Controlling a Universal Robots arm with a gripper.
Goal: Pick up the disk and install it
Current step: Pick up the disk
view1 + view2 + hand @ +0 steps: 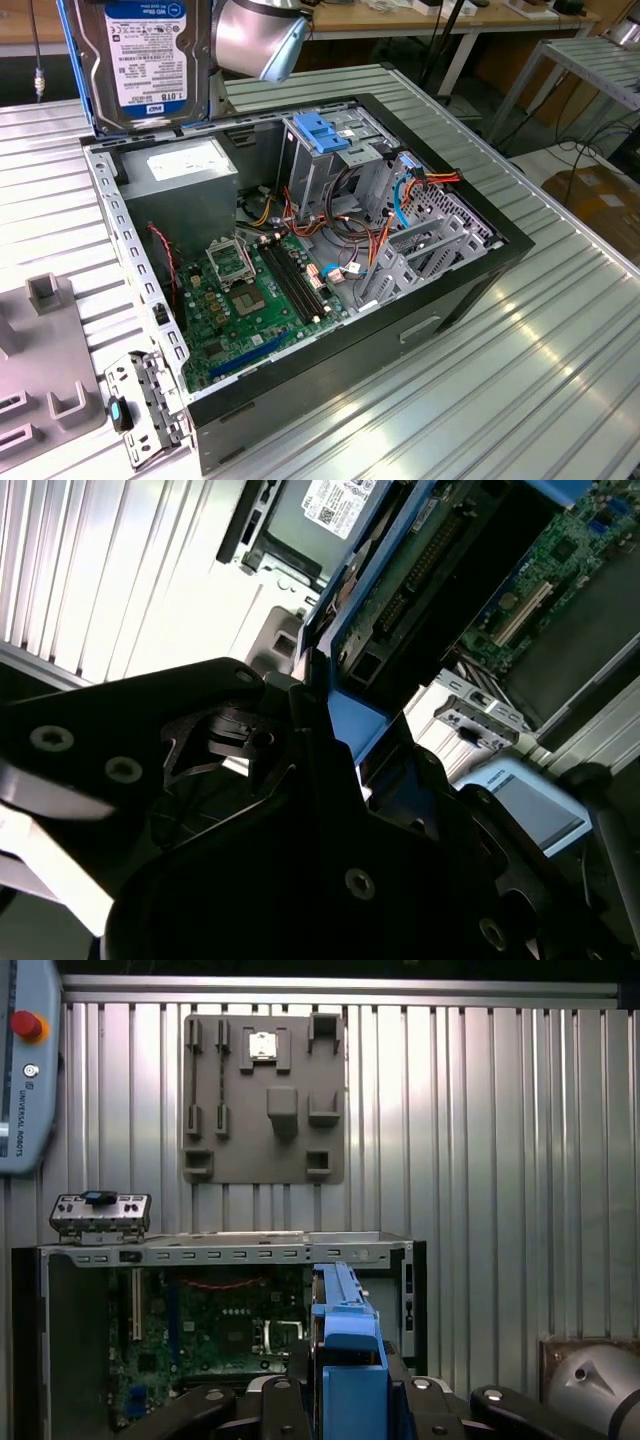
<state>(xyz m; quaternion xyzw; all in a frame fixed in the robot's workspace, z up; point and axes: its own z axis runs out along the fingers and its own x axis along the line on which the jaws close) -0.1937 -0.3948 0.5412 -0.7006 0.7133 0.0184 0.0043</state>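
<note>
The disk (148, 60) hangs in the air above the back left corner of the open computer case (470, 215), upright, with its blue and white label facing the exterior view. Blue rails run along its sides. In both wrist views the disk (340, 1310) appears edge-on with a blue rail (350, 715) between the black fingers, and my gripper (346, 1400) is shut on it. Inside the case, the metal cage with the light-blue latch (322, 135) stands at the back, to the exterior view's right of the held disk.
A grey box with a white sticker (190, 165) sits in the case under the disk, with the green motherboard (260, 290) and loose cables (360, 255) beside it. A grey fixture plate (40, 350) and a metal bracket (140, 400) lie on the ribbed table (560, 340).
</note>
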